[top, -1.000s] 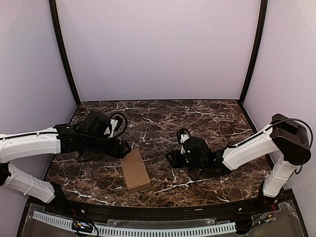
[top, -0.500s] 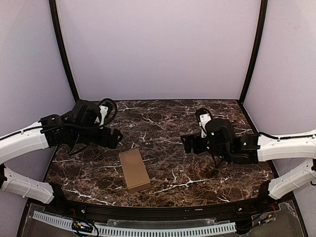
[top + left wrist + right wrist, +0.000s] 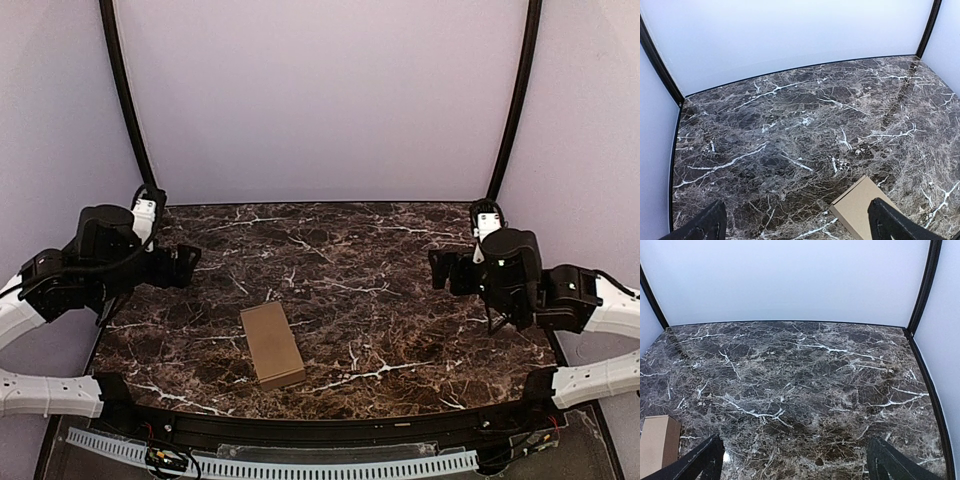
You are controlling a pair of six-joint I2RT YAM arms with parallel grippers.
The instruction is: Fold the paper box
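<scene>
Arms first, in the top external view: the left arm bends in from the left edge, its left hand (image 3: 183, 266) held above the desk's (image 3: 350, 250) left margin and pointing toward the middle. The right arm mirrors it, with the right hand (image 3: 447, 271) above the right side. Between them, nearer the front edge and left of centre, the paper box (image 3: 272, 345) lies flat as a closed, elongated carton, slightly angled and well apart from both hands. Open marble surrounds it out to the pale walls (image 3: 320, 100).

Left wrist view: the left hand (image 3: 799, 226) looks down across the desk (image 3: 790, 125), its fingers (image 3: 707, 226) spread wide at the bottom corners, gripping nothing. Only one end of the paper box (image 3: 860, 209) shows here, just inside the right finger, whereas the overhead view shows the whole carton.

Right wrist view: the right hand (image 3: 795, 462) likewise stands wide apart and empty, fingers (image 3: 887, 460) at the bottom corners. The paper box (image 3: 657, 444) sits at the lower left edge, outside the left finger.
</scene>
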